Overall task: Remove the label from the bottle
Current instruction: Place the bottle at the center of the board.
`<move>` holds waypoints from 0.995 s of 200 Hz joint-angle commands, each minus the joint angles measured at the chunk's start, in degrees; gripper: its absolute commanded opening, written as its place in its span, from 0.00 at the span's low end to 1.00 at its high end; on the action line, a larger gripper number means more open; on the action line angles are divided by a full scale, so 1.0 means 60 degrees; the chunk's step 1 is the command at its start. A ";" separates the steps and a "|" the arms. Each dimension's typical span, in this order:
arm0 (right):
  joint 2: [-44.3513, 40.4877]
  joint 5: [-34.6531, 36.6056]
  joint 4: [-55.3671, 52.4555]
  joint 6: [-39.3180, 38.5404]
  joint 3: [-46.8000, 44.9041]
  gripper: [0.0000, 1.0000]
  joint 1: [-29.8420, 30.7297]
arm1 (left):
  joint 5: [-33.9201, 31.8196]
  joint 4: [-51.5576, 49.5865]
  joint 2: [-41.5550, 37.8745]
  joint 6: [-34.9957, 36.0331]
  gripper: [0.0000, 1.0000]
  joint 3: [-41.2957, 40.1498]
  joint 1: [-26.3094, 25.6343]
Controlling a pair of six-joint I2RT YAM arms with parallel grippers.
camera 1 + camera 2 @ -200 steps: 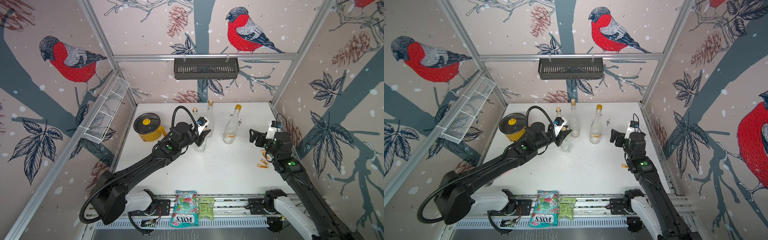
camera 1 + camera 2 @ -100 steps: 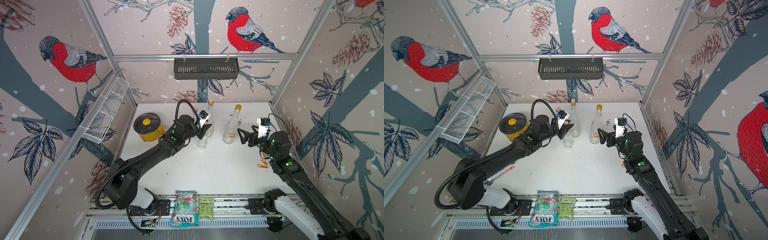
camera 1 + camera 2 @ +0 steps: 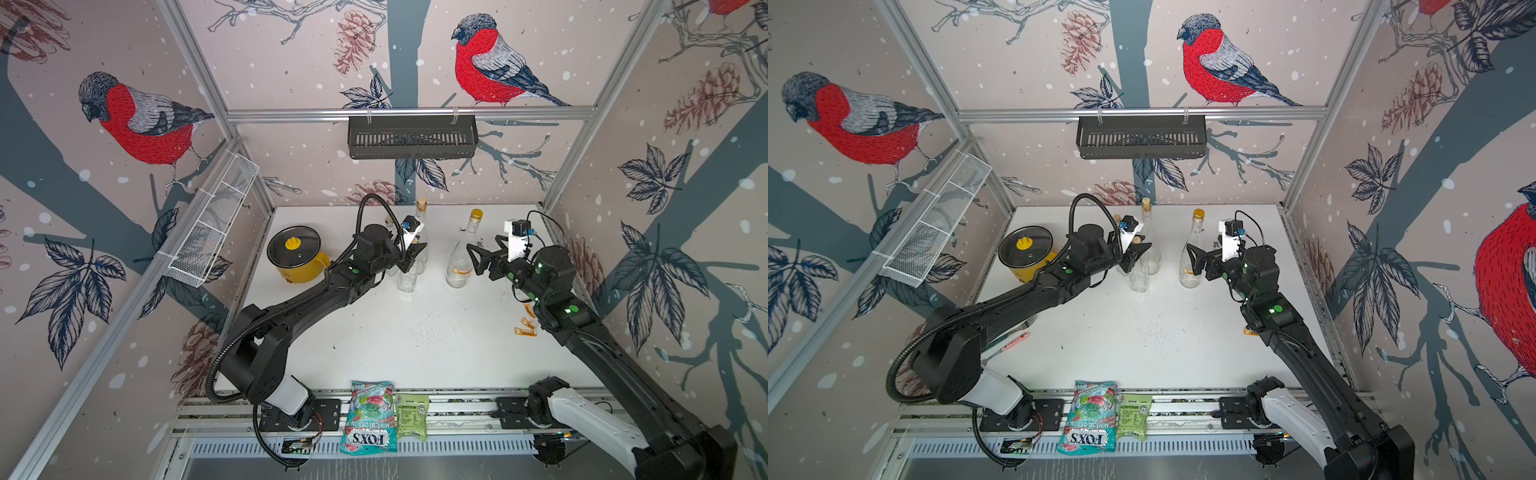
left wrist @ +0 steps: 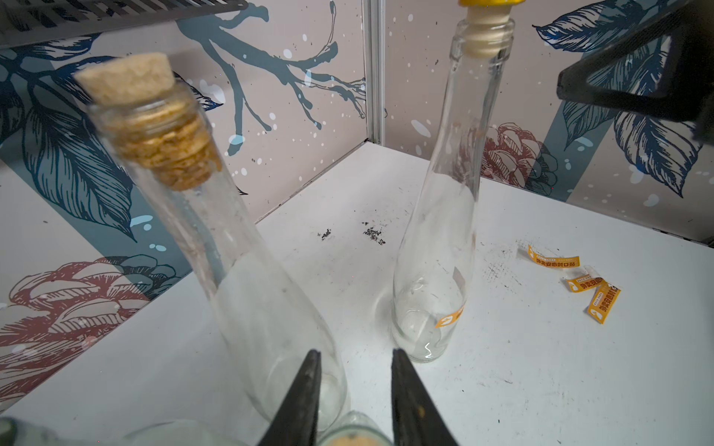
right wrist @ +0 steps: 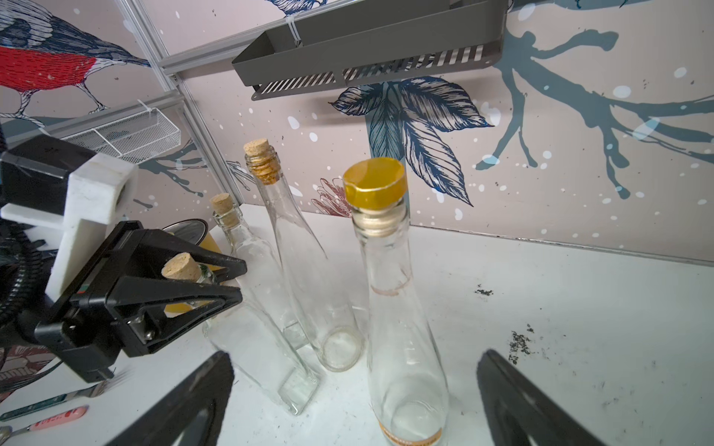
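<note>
The left fingers (image 5: 224,266) are pinched narrow on the neck of a small corked bottle (image 5: 262,347). The right fingers (image 5: 193,401) gape wide short of the upright yellow-capped bottle (image 5: 402,347) without gripping it. Its orange label (image 5: 409,434) rings the base, on the worktop (image 5: 579,328).

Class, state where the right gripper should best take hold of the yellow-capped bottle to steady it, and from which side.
Probably best: grip the yellow-capped bottle on its tapering body above the label, coming in level from the robot's right. It stands upright, the label sits near its base, corked bottles crowd its other side, and the open right gripper faces it.
</note>
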 commanded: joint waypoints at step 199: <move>0.2724 0.2295 0.2184 0.0105 0.1309 0.87 0.0242 | 0.0753 0.0079 -0.0968 -0.0467 0.99 0.0170 0.0029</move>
